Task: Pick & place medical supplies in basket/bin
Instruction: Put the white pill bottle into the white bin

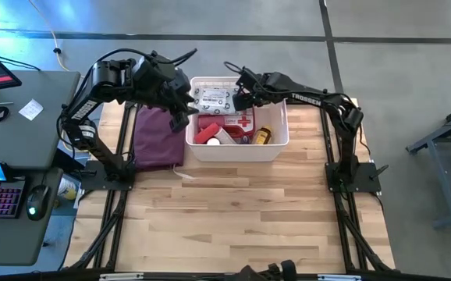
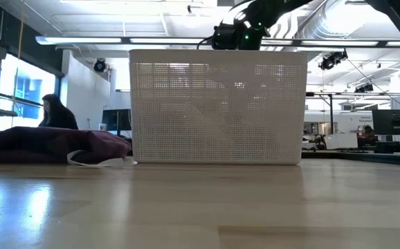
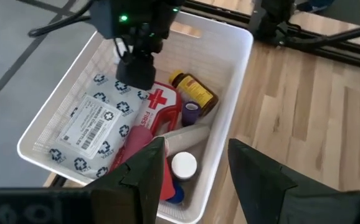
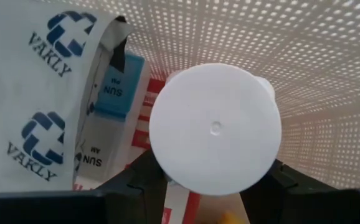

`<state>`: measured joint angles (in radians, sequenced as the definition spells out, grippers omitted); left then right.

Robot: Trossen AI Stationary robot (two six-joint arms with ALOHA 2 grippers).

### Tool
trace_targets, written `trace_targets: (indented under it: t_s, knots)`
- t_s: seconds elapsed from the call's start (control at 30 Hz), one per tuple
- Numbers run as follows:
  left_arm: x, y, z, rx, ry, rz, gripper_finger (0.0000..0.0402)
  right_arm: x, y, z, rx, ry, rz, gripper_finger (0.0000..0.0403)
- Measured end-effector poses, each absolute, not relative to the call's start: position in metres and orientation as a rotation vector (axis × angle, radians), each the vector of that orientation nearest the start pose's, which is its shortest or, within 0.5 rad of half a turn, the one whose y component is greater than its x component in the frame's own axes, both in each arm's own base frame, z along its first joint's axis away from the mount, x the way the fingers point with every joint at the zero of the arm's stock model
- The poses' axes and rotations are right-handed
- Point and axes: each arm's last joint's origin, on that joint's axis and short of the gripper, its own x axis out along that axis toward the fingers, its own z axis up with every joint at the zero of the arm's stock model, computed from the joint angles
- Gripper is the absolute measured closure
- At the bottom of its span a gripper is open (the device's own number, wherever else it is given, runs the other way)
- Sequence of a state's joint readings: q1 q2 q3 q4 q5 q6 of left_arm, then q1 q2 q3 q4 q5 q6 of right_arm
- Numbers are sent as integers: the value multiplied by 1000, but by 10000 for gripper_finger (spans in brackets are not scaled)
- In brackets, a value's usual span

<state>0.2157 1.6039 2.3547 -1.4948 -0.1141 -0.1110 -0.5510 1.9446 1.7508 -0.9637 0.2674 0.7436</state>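
The white slotted basket (image 1: 237, 153) (image 2: 217, 104) stands at the table's far edge. Inside lie the grey-white wipes packet (image 3: 93, 124) (image 4: 30, 93), the red first-aid case (image 3: 161, 102), the amber jar (image 3: 195, 90), a purple roll (image 3: 191, 112), a beige roll (image 3: 189, 132), a white-capped bottle (image 3: 184, 165) and a blue-white box (image 4: 114, 84). My right gripper (image 1: 239, 97) (image 3: 136, 74) reaches down into the basket's far part, shut on a small white bottle (image 4: 214, 127). My left gripper (image 3: 195, 168) is open and hovers over the basket's left wall (image 1: 188, 117), touching nothing. My right gripper pinches the small white bottle by its sides (image 4: 167, 168), one dark finger (image 4: 136, 183) on each side. Its round white end (image 4: 214, 127) faces the wrist camera and points up out of the basket. The fingers come from above, and the bottle looks lifted clear of the items below.
The large maroon pouch (image 1: 159, 136) (image 2: 48, 144) lies on the table against the basket's left side. A desk with keyboard and mouse (image 1: 7, 195) stands beyond the table's left edge. Bare wood (image 1: 249, 211) stretches across the near half of the table.
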Motion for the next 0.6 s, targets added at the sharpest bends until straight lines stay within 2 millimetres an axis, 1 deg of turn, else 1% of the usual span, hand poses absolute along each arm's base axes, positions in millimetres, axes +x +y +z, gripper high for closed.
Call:
trace_targets:
  t_s: [0.13, 0.27, 0.6]
  knots:
    - [232, 54, 513, -116, 735, 320, 192, 343, -220, 273, 811, 848, -1129, 245]
    - [232, 54, 513, -82, 740, 306, 192, 344, -220, 273, 839, 829, -1131, 233]
    - [232, 52, 513, -25, 753, 220, 192, 347, -221, 274, 877, 795, -1115, 166]
